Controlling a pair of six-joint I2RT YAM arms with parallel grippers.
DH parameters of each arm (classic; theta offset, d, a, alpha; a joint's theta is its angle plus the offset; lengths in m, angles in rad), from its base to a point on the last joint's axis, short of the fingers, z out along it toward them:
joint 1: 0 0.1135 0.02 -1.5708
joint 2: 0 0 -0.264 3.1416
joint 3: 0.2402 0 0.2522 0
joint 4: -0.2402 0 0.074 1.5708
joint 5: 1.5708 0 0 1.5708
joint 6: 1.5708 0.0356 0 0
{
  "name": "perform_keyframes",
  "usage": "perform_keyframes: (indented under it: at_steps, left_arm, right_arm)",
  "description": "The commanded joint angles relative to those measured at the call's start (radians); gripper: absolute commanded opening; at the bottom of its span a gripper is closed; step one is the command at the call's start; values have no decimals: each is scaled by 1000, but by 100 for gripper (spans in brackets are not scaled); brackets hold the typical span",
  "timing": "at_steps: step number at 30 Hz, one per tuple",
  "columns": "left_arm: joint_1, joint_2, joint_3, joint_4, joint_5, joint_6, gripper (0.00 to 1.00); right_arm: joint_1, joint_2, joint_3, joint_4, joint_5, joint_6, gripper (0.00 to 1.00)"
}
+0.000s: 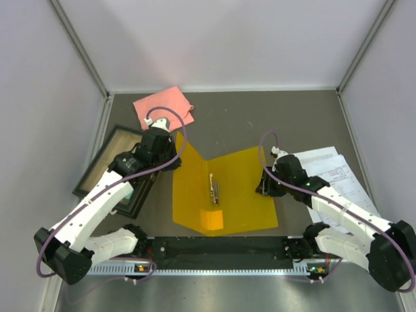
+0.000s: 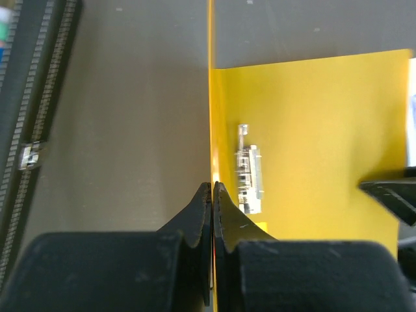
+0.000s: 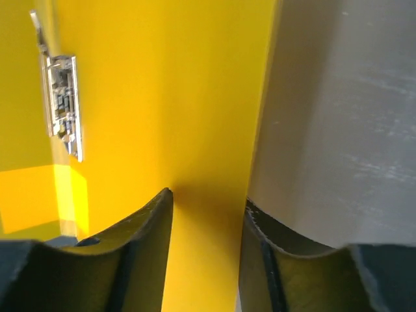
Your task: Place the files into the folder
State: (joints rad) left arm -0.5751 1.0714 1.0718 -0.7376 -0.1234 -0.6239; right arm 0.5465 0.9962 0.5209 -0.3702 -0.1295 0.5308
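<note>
The yellow-orange folder (image 1: 244,188) lies open in the middle of the table, its metal clip (image 1: 214,188) showing at the spine. My left gripper (image 1: 173,155) is shut on the far edge of the cover (image 1: 185,192) and holds it upright; in the left wrist view the gripper (image 2: 212,185) pinches the thin yellow cover edge (image 2: 210,97). My right gripper (image 1: 263,185) is open at the folder's right edge; in the right wrist view the gripper (image 3: 208,197) has one finger over the yellow panel (image 3: 162,97) and one over the table. The files (image 1: 338,172) lie at the right, partly under the right arm.
A pink cloth (image 1: 164,107) lies at the back left. A black-framed tray (image 1: 117,170) sits at the left, under the left arm. A toothed black rail (image 1: 214,250) runs along the near edge. Grey walls enclose three sides.
</note>
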Motion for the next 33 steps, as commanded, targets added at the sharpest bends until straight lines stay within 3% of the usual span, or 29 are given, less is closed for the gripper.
perform_keyframes:
  at_steps: [1,10,18,33]
  left_arm:
    - [15,30,-35,-72,-90,49,0]
    - [76,48,-111,-37,-94,35,0]
    - [195,35,-191,-6,-46,13,0]
    - [222,62,-125,21,42,66,0]
  right_arm:
    - [-52,35,-21,39,24,3,22]
    - [-54,133,-27,68,53,44,12]
    - [-54,154,-22,53,119,41,12]
    - [-54,137,1,57,108,31,13]
